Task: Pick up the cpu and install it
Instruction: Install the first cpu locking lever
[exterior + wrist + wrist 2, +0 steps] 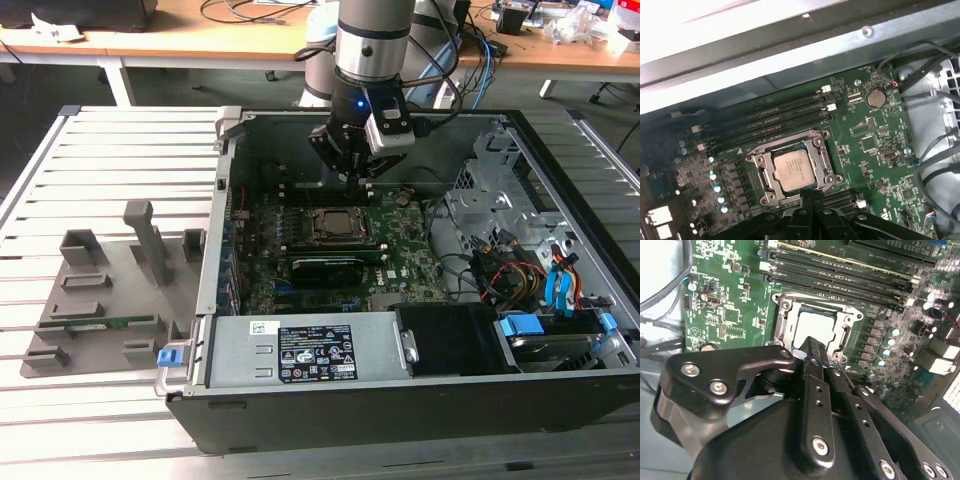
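The cpu [335, 224], a small square chip with a silvery top, lies flat inside the dark metal socket frame [312, 216] on the green motherboard [400, 255] of the open computer case. In both wrist views the cpu [816, 329] [795, 169] sits seated within the frame [759, 162], apart from my fingers. My gripper [352, 178] hangs just above the board at the socket's far edge. Its black fingers [812, 385] meet at the tips, shut with nothing between them; my gripper [812, 194] points down beside the chip.
Memory slots [775, 112] run beside the socket. Case walls [225, 200], a power supply [300, 350], a drive cage [500, 200] and loose cables [935, 150] ring the board. A grey fixture [110, 280] with a green memory stick [100, 322] lies at the exterior view's left.
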`<state>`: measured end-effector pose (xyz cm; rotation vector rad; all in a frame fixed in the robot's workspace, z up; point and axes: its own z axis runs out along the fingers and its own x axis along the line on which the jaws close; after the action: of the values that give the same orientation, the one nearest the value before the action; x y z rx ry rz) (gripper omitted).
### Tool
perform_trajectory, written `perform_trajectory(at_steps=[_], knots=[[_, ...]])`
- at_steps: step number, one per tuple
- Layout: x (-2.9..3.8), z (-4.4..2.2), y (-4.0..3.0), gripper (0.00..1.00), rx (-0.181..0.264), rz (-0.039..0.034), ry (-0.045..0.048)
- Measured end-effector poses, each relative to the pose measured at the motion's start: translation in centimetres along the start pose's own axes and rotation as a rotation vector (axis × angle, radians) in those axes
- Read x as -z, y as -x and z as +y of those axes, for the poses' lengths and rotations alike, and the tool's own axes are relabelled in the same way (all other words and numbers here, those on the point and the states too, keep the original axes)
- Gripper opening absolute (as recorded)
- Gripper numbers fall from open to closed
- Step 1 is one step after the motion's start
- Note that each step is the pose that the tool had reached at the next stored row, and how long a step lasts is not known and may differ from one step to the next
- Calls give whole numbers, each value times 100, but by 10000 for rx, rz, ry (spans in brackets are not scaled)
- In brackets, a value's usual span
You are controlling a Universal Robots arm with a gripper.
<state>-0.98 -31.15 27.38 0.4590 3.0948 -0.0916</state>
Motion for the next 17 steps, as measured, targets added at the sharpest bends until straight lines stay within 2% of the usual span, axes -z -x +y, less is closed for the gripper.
perform_trajectory(at_steps=[4, 6, 8, 14, 17], knots=[[0, 0, 0, 11, 540, -30, 10], [0, 0, 0, 11, 986, -56, 20], [0, 0, 0, 11, 1185, -67, 24], [0, 0, 0, 11, 2305, -130, 46], [0, 0, 0, 11, 2602, -147, 52]])
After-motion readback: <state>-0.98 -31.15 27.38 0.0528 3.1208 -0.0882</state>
